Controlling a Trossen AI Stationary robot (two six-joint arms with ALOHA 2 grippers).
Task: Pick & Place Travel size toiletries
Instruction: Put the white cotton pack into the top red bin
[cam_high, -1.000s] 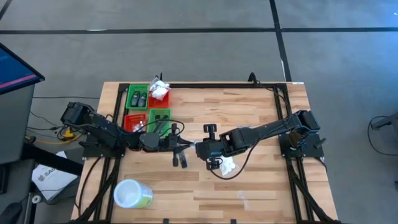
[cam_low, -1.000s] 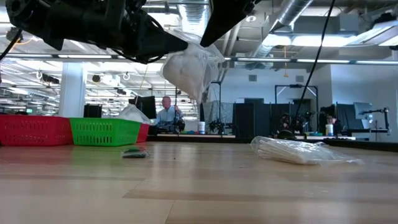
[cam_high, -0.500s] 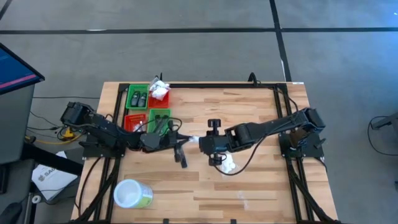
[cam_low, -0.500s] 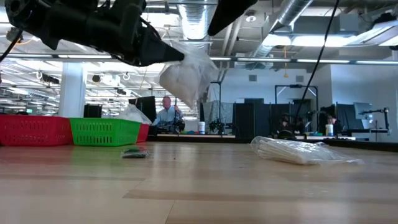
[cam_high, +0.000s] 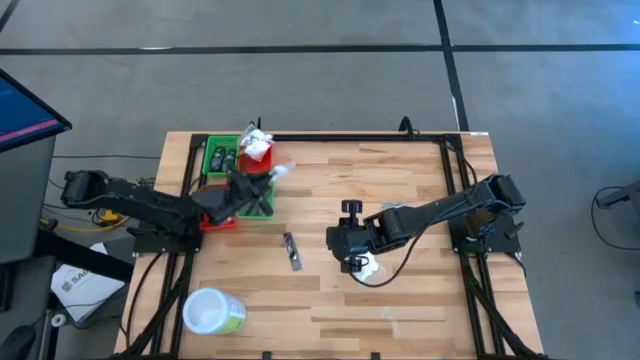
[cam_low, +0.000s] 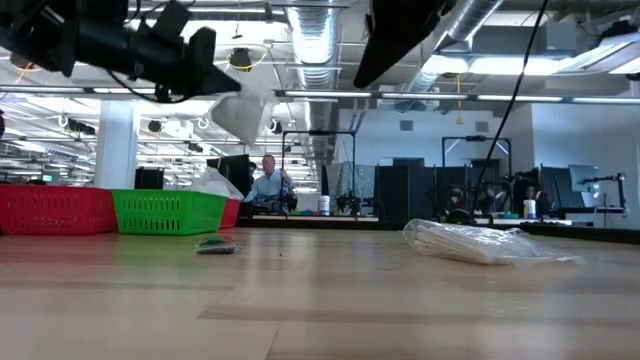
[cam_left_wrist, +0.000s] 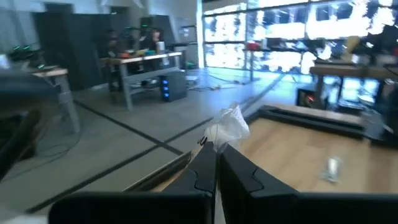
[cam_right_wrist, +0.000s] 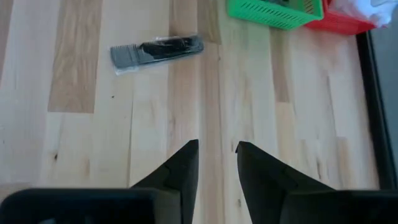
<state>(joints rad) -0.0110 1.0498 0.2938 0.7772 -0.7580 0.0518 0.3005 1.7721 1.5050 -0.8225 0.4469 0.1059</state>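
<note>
Wood table (cam_high: 420, 300) w/ two dark arms. Left gripper (cam_high: 268, 178) sits up over the bin cluster at the table's back-left, jaws pressed together and pinching one white crinkly packet (cam_left_wrist: 228, 128); in the left wrist view the packet sticks out just past the fingertips (cam_left_wrist: 208, 152), and in the low view it hangs clear of the table above the bins (cam_low: 243, 115). Right gripper (cam_right_wrist: 216, 163) is near table centre, pointing down at bare wood, jaws spread a little, nothing between them, touching nothing. Big white-lidded green tub (cam_high: 212, 312) lies near the front-left corner, well apart from both grippers. Bins, high view: 4 in a cluster, 2 green (cam_high: 218, 158) and 2 red (cam_high: 214, 221), partly hidden by the left arm; one green bin holds 2 dark mini bottles (cam_high: 222, 157), the back red bin (cam_high: 262, 157) holds a heap of white packets (cam_high: 254, 141), count unclear. A second loose white packet (cam_high: 366, 266) lies on the table just beside the right gripper, partly under it. One slim dark wrapped comb lies flat on the wood btwn the two grippers, apart from both; right wrist view shows it ahead of the open fingers (cam_right_wrist: 157, 50). Low view: person (cam_low: 268, 187) seated far off in the room behind.
</note>
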